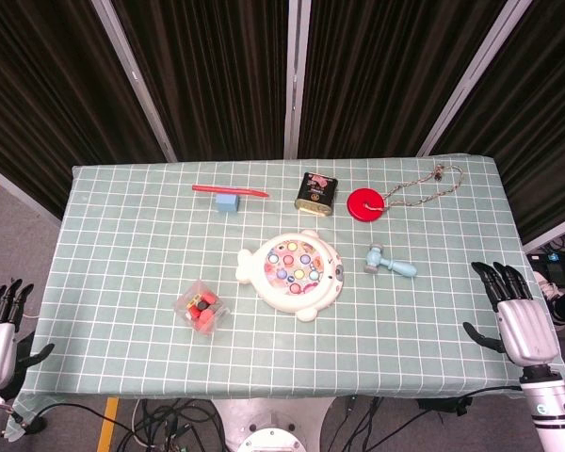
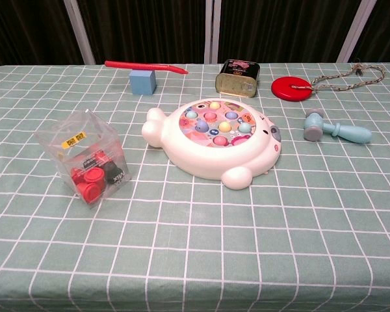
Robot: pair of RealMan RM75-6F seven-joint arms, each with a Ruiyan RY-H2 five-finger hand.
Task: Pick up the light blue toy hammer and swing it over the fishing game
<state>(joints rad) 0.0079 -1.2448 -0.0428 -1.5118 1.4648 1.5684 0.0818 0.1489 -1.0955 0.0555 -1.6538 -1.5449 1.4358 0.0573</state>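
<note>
The light blue toy hammer point(image 1: 390, 263) point(image 2: 334, 129) lies flat on the checked cloth, just right of the fishing game, its head toward the game. The fishing game point(image 1: 293, 272) point(image 2: 216, 135) is a white fish-shaped toy with coloured pegs on top, in the middle of the table. My right hand point(image 1: 516, 315) hangs open at the table's right edge, well to the right of the hammer and nearer than it. My left hand point(image 1: 0, 331) is open beyond the table's left front corner. Neither hand shows in the chest view.
A clear box of red and black pieces point(image 1: 201, 308) point(image 2: 88, 158) sits front left. At the back lie a red stick point(image 1: 230, 190), a blue block point(image 1: 228, 203), a dark tin point(image 1: 316, 193) and a red disc with cord point(image 1: 366, 203).
</note>
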